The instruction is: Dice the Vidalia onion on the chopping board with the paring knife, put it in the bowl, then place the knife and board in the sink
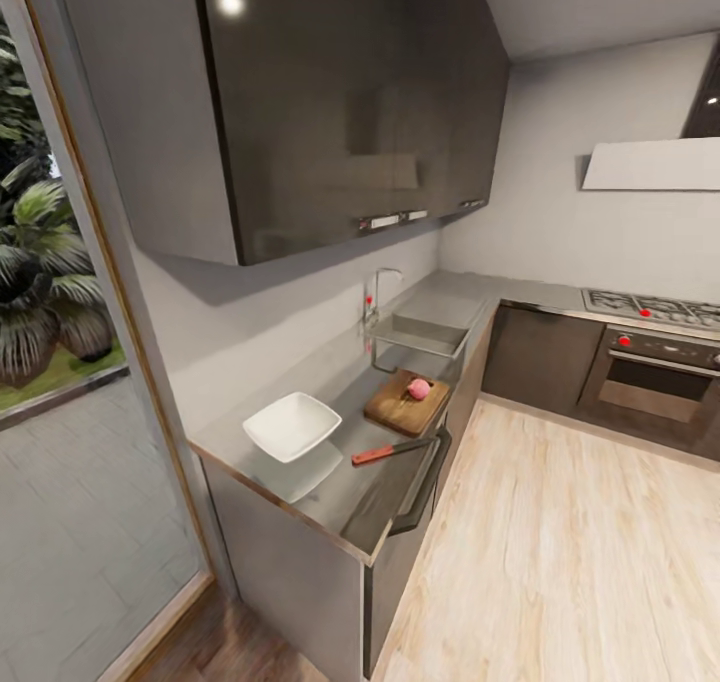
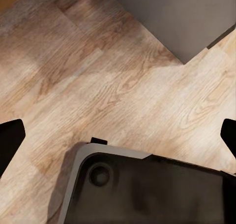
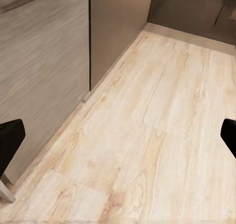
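We see matte black fingertips (image 2: 10,138) at the edges of both wrist views — and our glossy black base (image 2: 147,189), rounded at its corner, with a grey rim.

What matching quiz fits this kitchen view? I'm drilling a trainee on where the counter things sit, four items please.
Things:
1. onion
2. knife
3. bowl
4. board

Places:
A. nearest the glass door, on the countertop
B. just in front of the sink
C. on top of the board
D. at the countertop's front edge, between bowl and board

Pairs: 1-C, 2-D, 3-A, 4-B
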